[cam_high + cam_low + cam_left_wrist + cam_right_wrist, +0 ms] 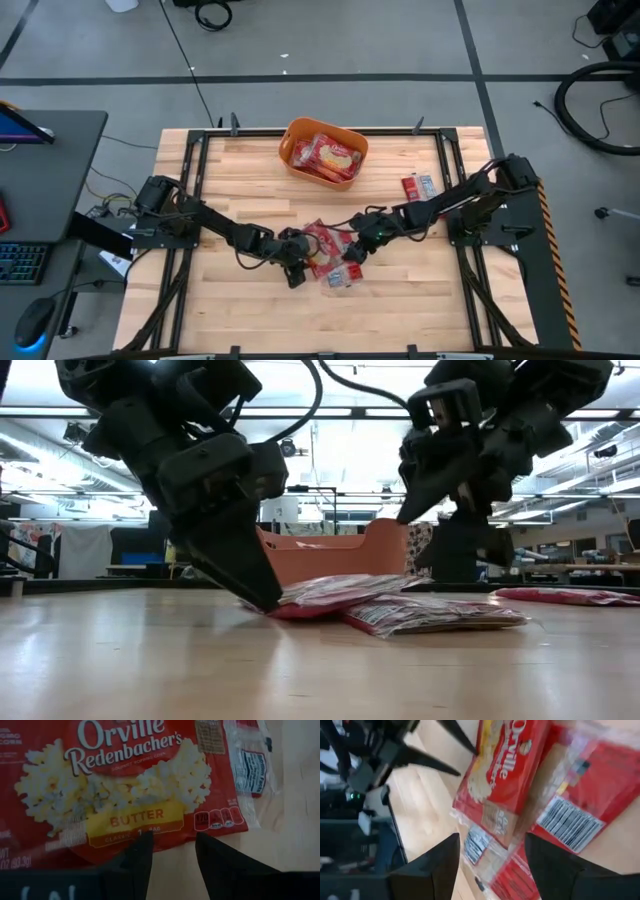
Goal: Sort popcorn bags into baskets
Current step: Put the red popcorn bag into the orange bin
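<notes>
wooden table (240, 300): bags (330, 255), orange tub (293, 160)

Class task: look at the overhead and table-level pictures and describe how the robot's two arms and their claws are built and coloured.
Both arms are matte black, made of chunky jointed segments with black cables looping alongside. The left claw ends in two dark, tapering, wedge-shaped fingers with flat faces. The right claw looks the same, its fingers tapering to narrow tips, and a small green light shows near its wrist. No markings are readable.

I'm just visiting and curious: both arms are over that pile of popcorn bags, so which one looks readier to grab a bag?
Probably the left. The left gripper is down at table level, fingers most likely pinching the edge of a butter popcorn bag. The right gripper hangs above the pile.
</notes>
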